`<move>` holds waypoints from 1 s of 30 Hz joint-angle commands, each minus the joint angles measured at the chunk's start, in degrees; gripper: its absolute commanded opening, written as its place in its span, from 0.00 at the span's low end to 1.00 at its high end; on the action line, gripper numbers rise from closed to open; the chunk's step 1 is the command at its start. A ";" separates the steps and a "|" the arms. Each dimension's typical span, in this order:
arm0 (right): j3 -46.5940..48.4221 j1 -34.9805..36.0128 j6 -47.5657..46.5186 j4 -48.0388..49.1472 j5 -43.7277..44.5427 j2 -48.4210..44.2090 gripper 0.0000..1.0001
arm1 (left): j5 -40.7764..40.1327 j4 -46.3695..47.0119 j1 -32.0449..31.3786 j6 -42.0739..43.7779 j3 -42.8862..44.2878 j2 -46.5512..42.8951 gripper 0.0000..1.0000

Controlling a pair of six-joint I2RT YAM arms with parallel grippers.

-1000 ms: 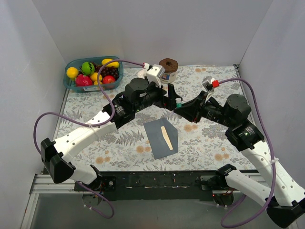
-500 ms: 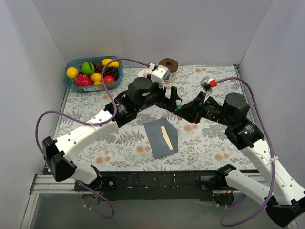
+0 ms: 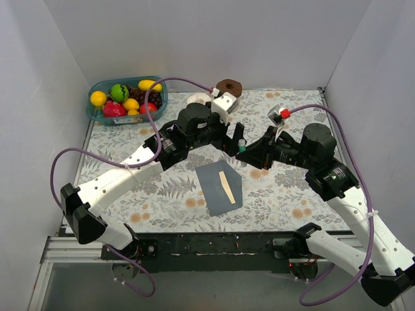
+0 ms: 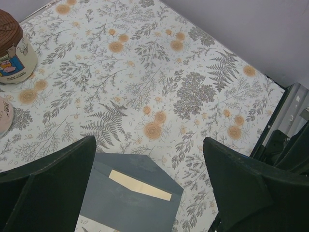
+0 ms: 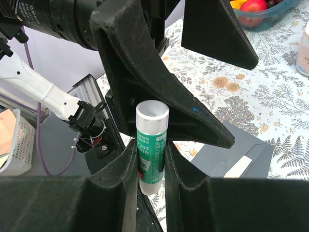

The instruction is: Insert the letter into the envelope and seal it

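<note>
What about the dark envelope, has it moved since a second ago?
No. The envelope lies in the same spot with the same tilt, its near corner just as close to the black rail as before.

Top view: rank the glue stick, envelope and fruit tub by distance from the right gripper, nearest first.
1. glue stick: clamped between the right gripper fingers.
2. envelope: lying flat, just toward the near side.
3. fruit tub: far-left corner.
</note>
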 commanded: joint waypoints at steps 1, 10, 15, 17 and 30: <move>2.72 0.55 -1.14 1.87 -1.89 2.16 0.01 | 8.24 0.67 -3.19 0.58 3.90 1.19 0.92; 2.80 0.55 -1.32 2.22 -4.44 3.83 0.01 | 7.81 -1.97 -3.89 1.55 6.45 3.30 0.92; 2.81 0.55 -1.41 2.22 -5.33 4.54 0.01 | 8.07 -2.50 -4.33 2.07 7.33 4.27 0.91; 2.72 0.55 -1.41 2.31 -5.68 4.80 0.01 | 8.07 -2.76 -4.50 2.16 7.60 4.62 0.91; 2.54 0.47 -1.67 2.84 -6.12 5.16 0.01 | 5.36 -3.02 -5.12 2.34 7.42 4.63 0.93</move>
